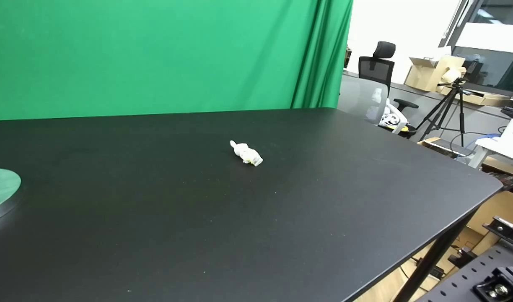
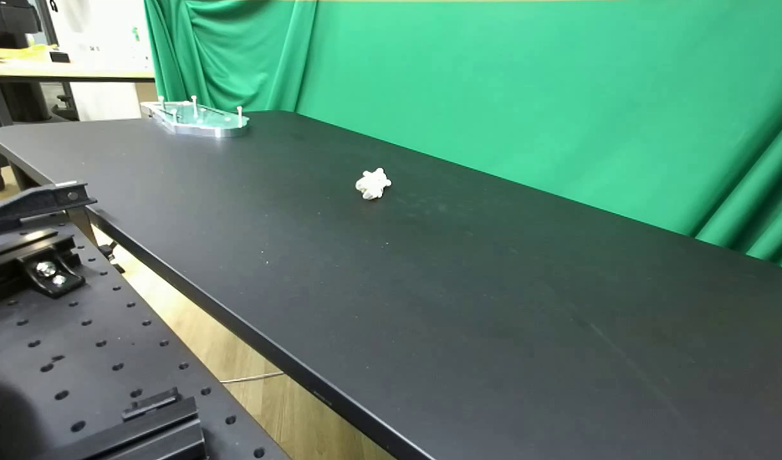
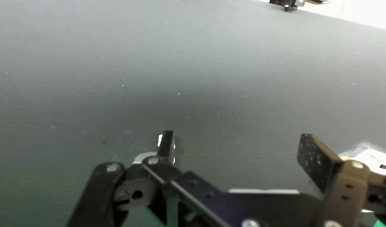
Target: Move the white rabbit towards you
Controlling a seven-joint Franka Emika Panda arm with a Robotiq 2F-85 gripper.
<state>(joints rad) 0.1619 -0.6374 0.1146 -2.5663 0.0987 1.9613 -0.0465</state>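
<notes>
The white rabbit (image 1: 246, 153) is a tiny white figure with a faint yellow tint, lying on the dark table (image 1: 239, 235). It also shows in an exterior view (image 2: 373, 184). In the wrist view only small white slivers of the rabbit (image 3: 160, 139) show, mostly hidden behind my left-hand finger. My gripper (image 3: 237, 135) is open, with nothing between its fingers. In that view the rabbit lies behind the left-hand finger, outside the gap; I cannot tell how far below. The gripper and arm are out of view in both exterior views.
A clear, green-reflecting plate with small posts (image 2: 199, 121) lies on the table; part of it shows in an exterior view (image 1: 3, 186) and near the right-hand finger (image 3: 369, 157). A green curtain (image 1: 156, 54) stands behind the table. A perforated black base (image 2: 110, 319) stands beside the table's edge.
</notes>
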